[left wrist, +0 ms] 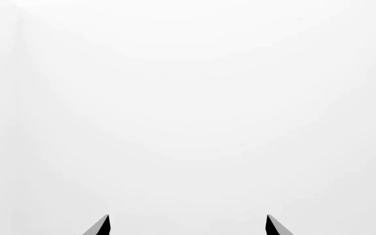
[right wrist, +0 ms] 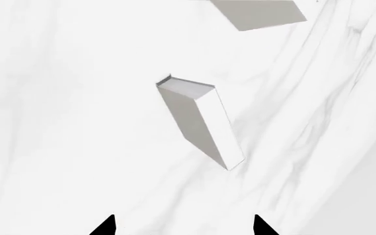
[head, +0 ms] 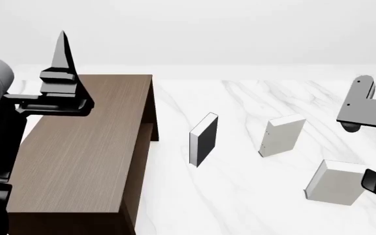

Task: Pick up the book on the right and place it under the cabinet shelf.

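Left wrist view: my left gripper shows only two dark fingertips set well apart, so it reads wide, holding nothing. Blank white ahead, no task item visible here.

Head view: task barely started by my reading. The book, the pale one furthest right, stands on the marble table, not grasped, well apart from the cabinet. My right arm sits at the right edge just beside the book; its fingers are in frame here. My left arm is raised over the cabinet top. The second pale book and the black-covered book stand between target and cabinet. The cabinet shelf shows only as an edge at the cabinet's side; cannot see inside, so contents cannot be told. Everything is left: grasp, carry, slide under the shelf.

Right wrist view: my right gripper tips are spread wide, empty. A pale book stands ahead on marble, apart from the tips; another pale book beyond. Which one is the target, I cannot tell here.
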Available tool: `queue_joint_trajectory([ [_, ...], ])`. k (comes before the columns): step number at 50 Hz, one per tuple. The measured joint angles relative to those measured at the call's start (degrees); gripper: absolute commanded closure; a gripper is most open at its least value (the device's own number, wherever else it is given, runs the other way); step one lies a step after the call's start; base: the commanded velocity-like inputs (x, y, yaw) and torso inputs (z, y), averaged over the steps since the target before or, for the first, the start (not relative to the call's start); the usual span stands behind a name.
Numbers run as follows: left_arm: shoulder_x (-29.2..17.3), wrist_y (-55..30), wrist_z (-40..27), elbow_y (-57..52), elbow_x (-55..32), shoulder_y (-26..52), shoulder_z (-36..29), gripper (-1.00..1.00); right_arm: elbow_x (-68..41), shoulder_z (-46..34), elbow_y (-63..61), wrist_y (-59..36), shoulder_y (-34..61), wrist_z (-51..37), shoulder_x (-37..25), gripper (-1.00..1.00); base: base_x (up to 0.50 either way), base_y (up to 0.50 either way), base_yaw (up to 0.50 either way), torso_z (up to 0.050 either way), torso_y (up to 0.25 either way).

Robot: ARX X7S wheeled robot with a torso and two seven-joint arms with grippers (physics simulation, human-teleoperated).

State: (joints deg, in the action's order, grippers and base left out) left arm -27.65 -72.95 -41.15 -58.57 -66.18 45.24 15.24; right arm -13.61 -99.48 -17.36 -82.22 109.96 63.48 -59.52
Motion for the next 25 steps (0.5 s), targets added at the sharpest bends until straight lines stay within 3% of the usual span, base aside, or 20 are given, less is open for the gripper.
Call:
queue_joint_trajectory([
  [12,-1.5,1.3,-1.82,0.13,-1.93,-0.06,-0.63,-1.0,-1.07,2.08,3.46,2.45,-5.37,-3.25,1.25,-1.0,0.0,0.0,0.0,0.0,0.0],
  [25,-3.83,1.57,-7.44,-0.23,-9.62,2.13,-0.21,-1.0,0.78,2.63,8.89,8.51,-8.5,-6.73,2.81,-1.0,0.0,0.0,0.0,0.0,0.0],
])
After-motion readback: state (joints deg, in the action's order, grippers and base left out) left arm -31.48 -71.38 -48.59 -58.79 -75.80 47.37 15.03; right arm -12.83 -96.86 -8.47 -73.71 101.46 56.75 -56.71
